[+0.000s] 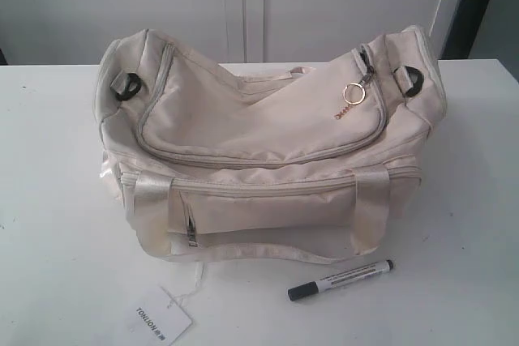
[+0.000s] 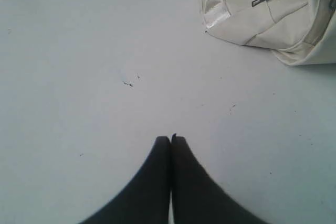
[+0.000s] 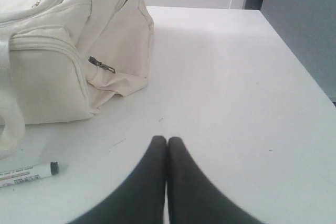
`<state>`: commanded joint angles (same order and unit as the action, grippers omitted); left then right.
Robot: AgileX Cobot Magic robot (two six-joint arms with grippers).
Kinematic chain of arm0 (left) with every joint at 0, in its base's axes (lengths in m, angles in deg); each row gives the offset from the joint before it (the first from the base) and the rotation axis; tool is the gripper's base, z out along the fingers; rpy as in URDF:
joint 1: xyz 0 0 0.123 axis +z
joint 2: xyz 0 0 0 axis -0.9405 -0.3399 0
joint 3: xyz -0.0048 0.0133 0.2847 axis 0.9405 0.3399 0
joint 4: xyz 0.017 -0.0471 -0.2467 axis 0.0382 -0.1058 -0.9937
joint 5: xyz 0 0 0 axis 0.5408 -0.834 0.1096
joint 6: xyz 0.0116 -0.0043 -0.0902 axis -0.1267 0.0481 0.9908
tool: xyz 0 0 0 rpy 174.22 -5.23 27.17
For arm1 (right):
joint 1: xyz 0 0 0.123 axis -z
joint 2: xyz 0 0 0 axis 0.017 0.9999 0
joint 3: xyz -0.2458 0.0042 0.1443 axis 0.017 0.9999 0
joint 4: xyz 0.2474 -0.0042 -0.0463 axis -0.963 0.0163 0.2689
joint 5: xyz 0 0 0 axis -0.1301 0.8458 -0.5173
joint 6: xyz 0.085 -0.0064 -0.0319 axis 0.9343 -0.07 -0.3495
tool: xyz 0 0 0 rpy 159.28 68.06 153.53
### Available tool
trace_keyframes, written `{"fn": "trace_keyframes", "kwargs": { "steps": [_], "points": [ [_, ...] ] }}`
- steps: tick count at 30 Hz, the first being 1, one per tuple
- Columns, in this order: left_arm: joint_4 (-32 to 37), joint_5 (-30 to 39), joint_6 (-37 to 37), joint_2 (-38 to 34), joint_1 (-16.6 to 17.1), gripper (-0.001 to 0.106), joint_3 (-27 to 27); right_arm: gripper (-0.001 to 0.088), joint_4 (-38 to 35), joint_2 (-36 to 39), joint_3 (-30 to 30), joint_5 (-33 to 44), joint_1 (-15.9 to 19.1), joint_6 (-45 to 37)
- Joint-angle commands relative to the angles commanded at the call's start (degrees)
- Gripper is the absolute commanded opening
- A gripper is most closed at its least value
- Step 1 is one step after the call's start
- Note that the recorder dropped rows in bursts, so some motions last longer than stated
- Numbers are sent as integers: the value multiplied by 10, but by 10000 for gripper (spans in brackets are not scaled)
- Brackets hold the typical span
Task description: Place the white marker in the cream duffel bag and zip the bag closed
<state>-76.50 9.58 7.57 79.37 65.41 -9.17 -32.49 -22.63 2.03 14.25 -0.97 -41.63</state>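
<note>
Left hand (image 2: 171, 139), right hand (image 3: 167, 139) closed; white marker (image 1: 340, 279) beside cream duffel bag (image 1: 259, 123)

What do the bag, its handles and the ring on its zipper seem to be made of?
The cream duffel bag: soft matte woven fabric, probably; it sags and creases. Its handles: satin-like webbing, glossy highlights. The ring pull: likely metal, thin with a golden shine.

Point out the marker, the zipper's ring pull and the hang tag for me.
marker (image 1: 340, 279), exterior view, middle of the white barrel
ring pull (image 1: 346, 100), exterior view, gold ring's lower rim
hang tag (image 1: 158, 320), exterior view, middle of the white card
</note>
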Motion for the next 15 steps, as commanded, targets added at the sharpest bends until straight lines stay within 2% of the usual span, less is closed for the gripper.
{"fn": "trace_keyframes", "kwargs": {
  "steps": [8,15],
  "points": [
    [0,0,0,0,0,0,0,0,0,0,0,-7,0,0],
    [0,0,0,0,0,0,0,0,0,0,0,-66,0,0]
  ]
}}
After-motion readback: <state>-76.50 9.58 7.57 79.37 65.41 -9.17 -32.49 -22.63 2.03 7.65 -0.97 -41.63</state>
